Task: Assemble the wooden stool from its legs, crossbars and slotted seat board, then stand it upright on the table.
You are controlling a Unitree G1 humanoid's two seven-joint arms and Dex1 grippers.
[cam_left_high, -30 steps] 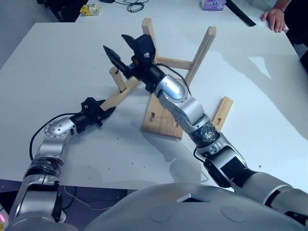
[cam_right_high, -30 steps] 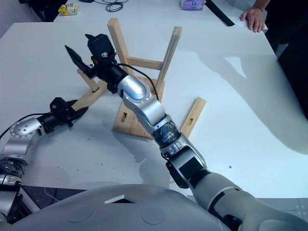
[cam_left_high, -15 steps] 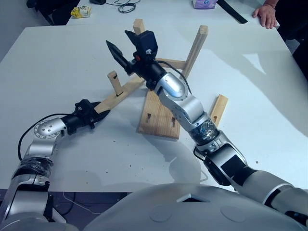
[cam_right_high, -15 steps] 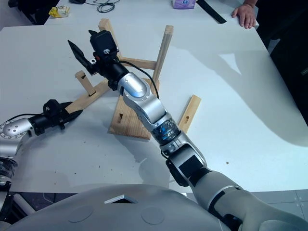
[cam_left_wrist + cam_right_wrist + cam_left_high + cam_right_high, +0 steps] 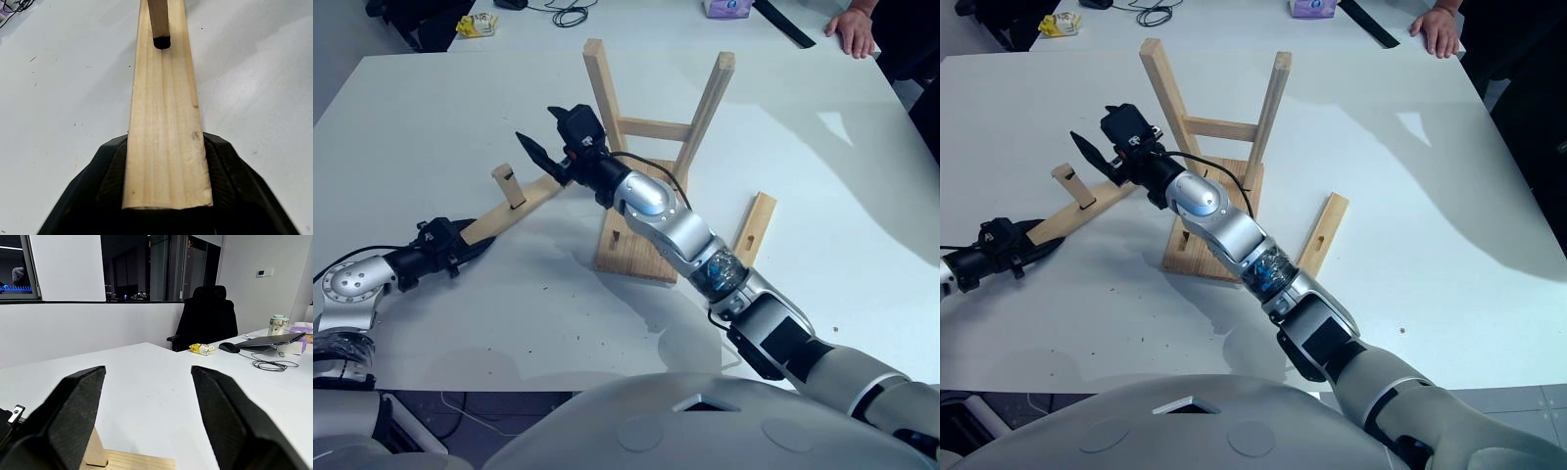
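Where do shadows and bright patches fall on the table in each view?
Left eye view: a broad soft shadow crosses the right side of the table, beside a brighter patch; a faint shadow lies under the held leg. Right wrist view: dark windows behind.

Right arm (image 5: 680, 235) covers pt of seat board (image 5: 631, 259) & right pincer (image 5: 536, 125) hides far end of the leg (image 5: 514, 209), near end buried in left pincer (image 5: 470, 238).
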